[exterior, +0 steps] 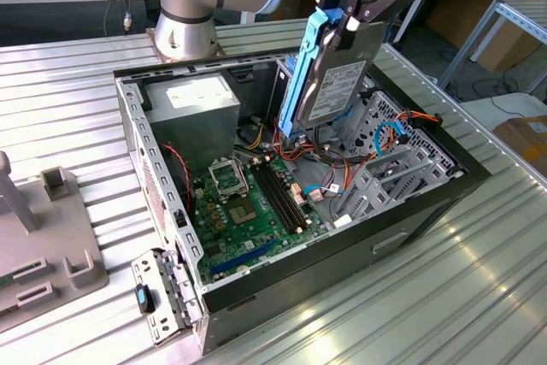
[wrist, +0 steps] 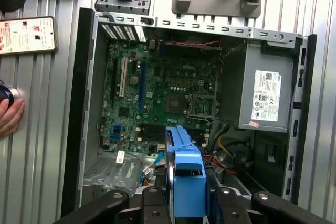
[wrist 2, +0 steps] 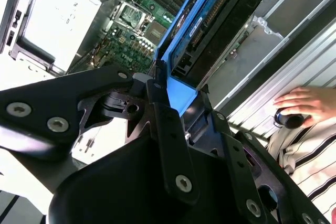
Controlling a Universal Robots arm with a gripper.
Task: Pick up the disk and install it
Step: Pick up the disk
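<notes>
The disk (exterior: 335,74), a silver-grey drive with a white label and blue side rails, hangs nearly upright above the open computer case (exterior: 359,250). My gripper (exterior: 346,21) is shut on its upper end. The disk's lower end hovers over the cables between the motherboard (exterior: 248,203) and the metal drive cage (exterior: 402,160). In both wrist views the disk (wrist 2: 210,19) (wrist: 186,174) sticks out from between the black fingers (wrist 2: 160,103), with the gripper (wrist: 188,199) clamped on its blue rail.
A grey power supply (exterior: 192,104) (wrist: 265,95) fills one corner of the case. A person's hand (wrist 2: 304,103) (wrist: 10,116) rests on the ribbed table beside the case, near a phone (wrist: 26,35). A grey fixture (exterior: 43,237) stands at the exterior view's left.
</notes>
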